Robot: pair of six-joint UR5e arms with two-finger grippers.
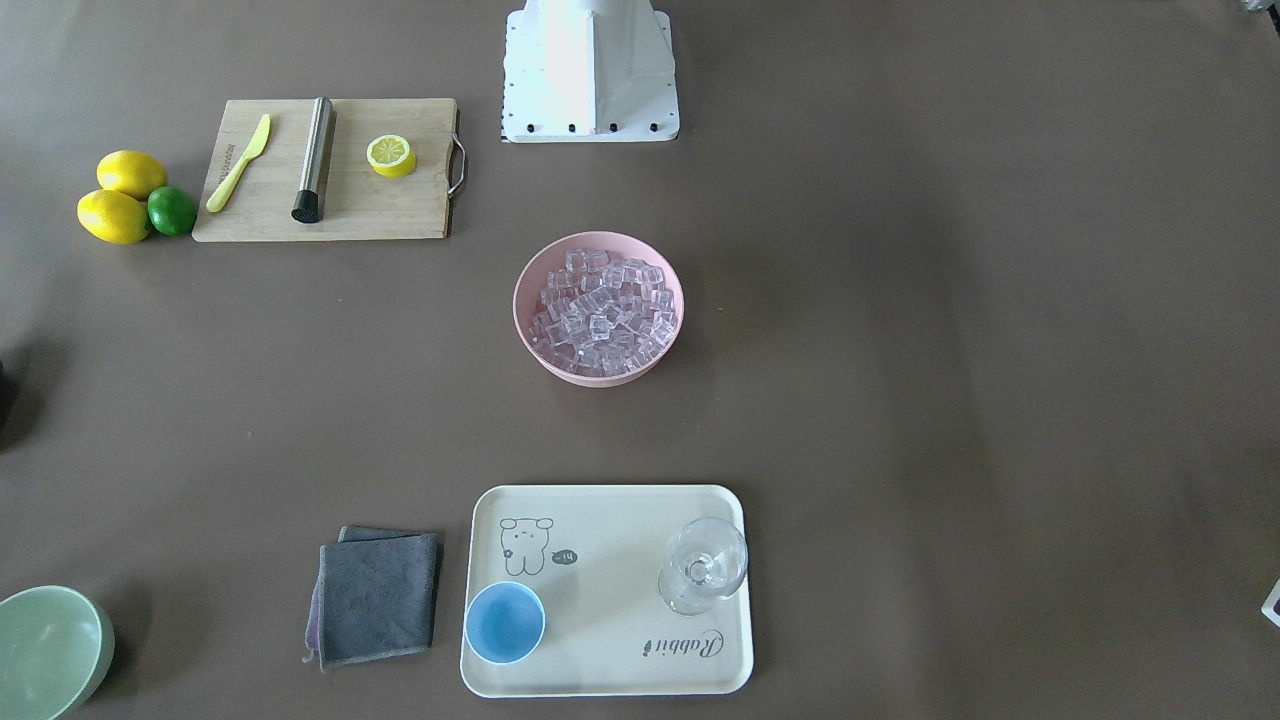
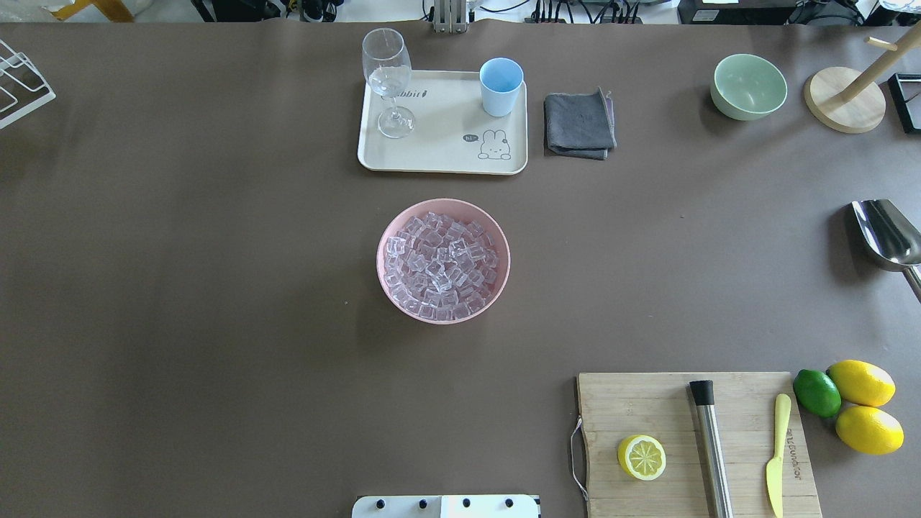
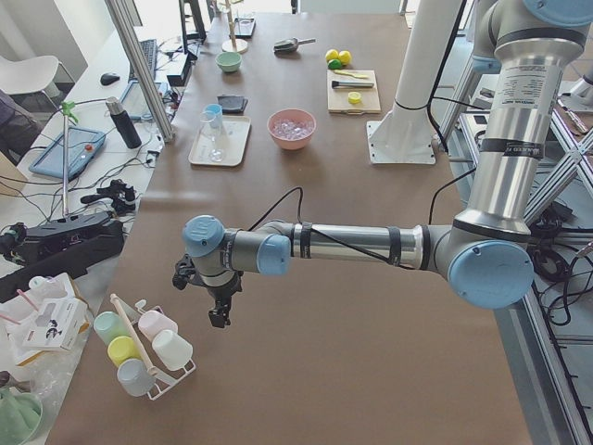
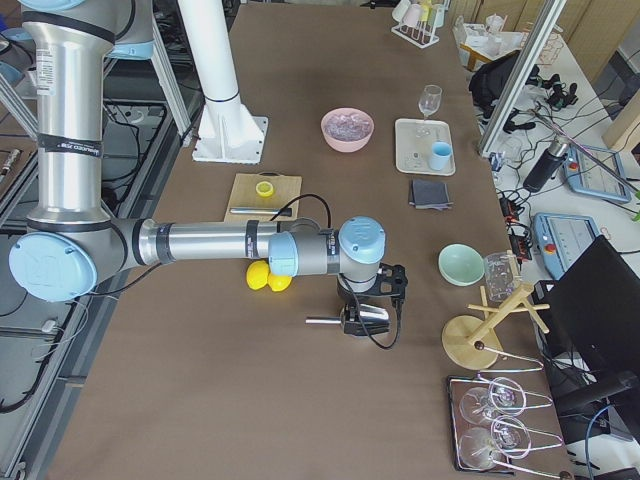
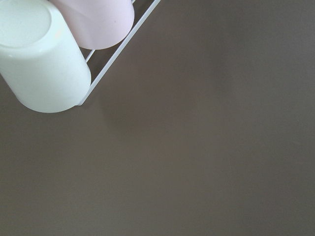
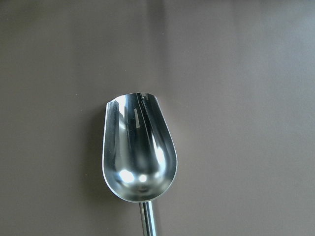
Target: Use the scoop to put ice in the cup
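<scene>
The ice [image 2: 440, 262] fills a pink bowl [image 2: 385, 244] at the table's middle. The light-blue cup [image 2: 501, 85] stands upright on a cream tray [image 2: 439, 155], also in the front view [image 1: 505, 622]. The steel scoop [image 2: 888, 234] lies on the table at the overhead's right edge; the right wrist view shows its empty bowl [image 6: 139, 157]. My right gripper [image 4: 365, 318] hangs over the scoop's handle [image 4: 322, 321]; I cannot tell if it is open or shut. My left gripper [image 3: 220, 311] hovers over bare table at the left end, state unclear.
A wine glass [image 2: 388, 79] shares the tray. A grey cloth [image 2: 579, 124], green bowl [image 2: 748, 86] and wooden stand [image 2: 845, 101] are at the far right. A cutting board [image 2: 691, 439] holds a half lemon, steel cylinder and knife. A cup rack [image 5: 44, 64] is by the left gripper.
</scene>
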